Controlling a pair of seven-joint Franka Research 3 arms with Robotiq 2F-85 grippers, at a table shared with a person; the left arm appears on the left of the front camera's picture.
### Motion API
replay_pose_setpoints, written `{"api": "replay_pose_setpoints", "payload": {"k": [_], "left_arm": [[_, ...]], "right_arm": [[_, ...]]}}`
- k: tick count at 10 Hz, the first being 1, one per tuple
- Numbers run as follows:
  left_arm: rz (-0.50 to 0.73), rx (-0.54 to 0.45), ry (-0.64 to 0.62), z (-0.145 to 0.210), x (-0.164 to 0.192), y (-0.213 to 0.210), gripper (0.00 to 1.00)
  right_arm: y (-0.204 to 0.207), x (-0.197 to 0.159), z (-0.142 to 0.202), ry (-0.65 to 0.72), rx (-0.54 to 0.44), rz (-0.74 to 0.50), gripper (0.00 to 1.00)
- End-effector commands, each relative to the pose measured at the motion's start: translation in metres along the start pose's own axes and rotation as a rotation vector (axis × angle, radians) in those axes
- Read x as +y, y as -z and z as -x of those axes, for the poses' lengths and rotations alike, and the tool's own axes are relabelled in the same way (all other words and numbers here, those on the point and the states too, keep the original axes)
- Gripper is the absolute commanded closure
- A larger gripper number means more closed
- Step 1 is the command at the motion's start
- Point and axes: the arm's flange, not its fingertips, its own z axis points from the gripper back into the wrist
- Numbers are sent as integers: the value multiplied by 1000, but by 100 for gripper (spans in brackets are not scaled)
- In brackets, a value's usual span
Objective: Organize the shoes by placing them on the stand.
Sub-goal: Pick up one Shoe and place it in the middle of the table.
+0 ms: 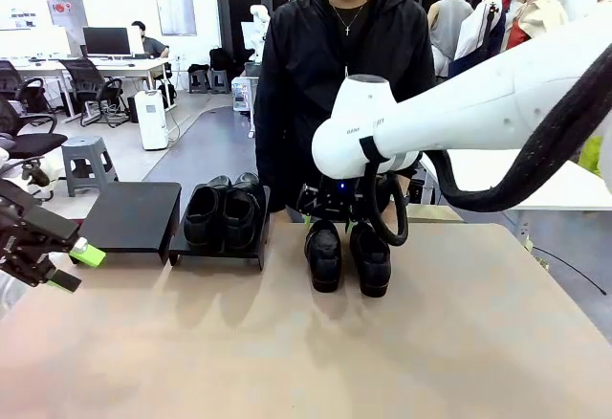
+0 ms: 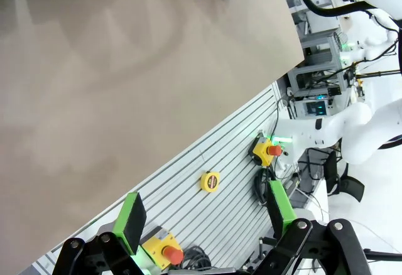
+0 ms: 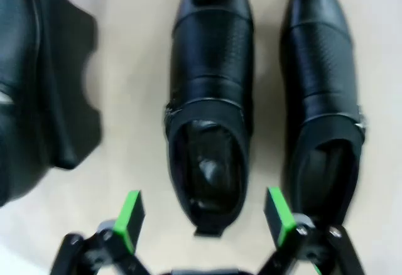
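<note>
Two glossy black shoes [image 1: 325, 254] [image 1: 370, 258] stand side by side on the table's far middle, toes away from me. My right gripper [image 1: 330, 213] hovers over their heel ends. In the right wrist view it [image 3: 204, 217] is open, green pads either side of the left shoe's [image 3: 210, 99] heel opening, with the other shoe [image 3: 323, 99] beside it. Two more shoes [image 1: 222, 213] sit on the right platform of the black stand [image 1: 218, 254]. The left platform [image 1: 134, 216] is bare. My left gripper [image 1: 72, 268] [image 2: 207, 215] hangs open at the table's left edge, holding nothing.
A person in a black jacket [image 1: 335, 75] stands at the far side behind the shoes. Below the table's near edge, the left wrist view shows a slatted panel with a yellow tape measure [image 2: 210, 181] and yellow stop-button boxes [image 2: 267, 150]. The beige tabletop [image 1: 316, 352] spreads in front.
</note>
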Motion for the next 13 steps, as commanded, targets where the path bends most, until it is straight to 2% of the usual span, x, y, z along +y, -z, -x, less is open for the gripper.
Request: {"api": "replay_pose_setpoints", "payload": {"k": [1, 6, 7, 8, 9, 13], "left_arm": [[25, -8, 16, 1, 1, -1, 0], [25, -8, 16, 1, 1, -1, 0], [25, -8, 16, 1, 1, -1, 0], [25, -8, 16, 1, 1, -1, 0], [25, -8, 16, 1, 1, -1, 0], [25, -8, 16, 1, 1, -1, 0]], "right_arm": [[10, 3, -18, 82, 45, 52, 0], [34, -8, -29, 120, 117, 42, 0], [34, -10, -29, 114, 130, 60, 31], [33, -9, -29, 114, 136, 65, 87], [34, -10, -29, 115, 142, 72, 100], [37, -11, -30, 107, 163, 68, 100]]}}
